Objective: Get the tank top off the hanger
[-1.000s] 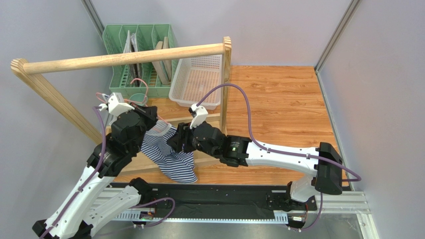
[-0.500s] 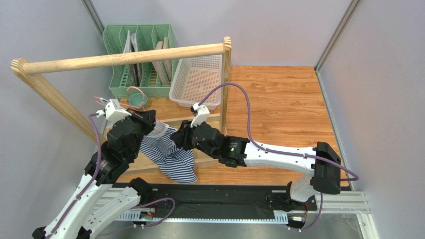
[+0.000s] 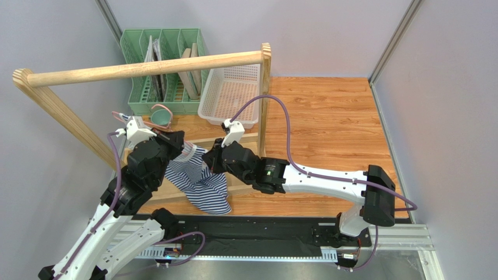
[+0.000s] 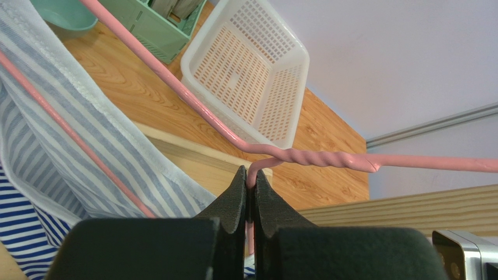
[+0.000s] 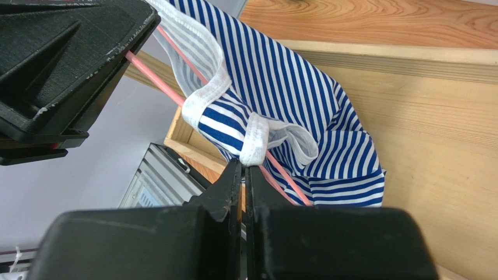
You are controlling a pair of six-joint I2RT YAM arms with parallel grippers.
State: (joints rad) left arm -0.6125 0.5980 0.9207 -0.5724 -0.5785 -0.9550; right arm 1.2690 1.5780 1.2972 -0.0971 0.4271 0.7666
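Two arms worked at one tank top (image 3: 201, 189) and one hanger (image 4: 315, 157). Both arms reached forward from the near edge and leaned toward each other beneath the wooden rail (image 3: 146, 67). The right gripper (image 5: 242, 169) had its fingers pressed together on a white-edged strap of the top, with the pink wire just beside them. The striped body drooped over a low wooden beam (image 5: 409, 58). The left gripper (image 4: 249, 175) pinched the hanger's wire just below its twisted neck. Beyond stood one white basket (image 3: 231, 93) and one green rack (image 3: 163, 64).
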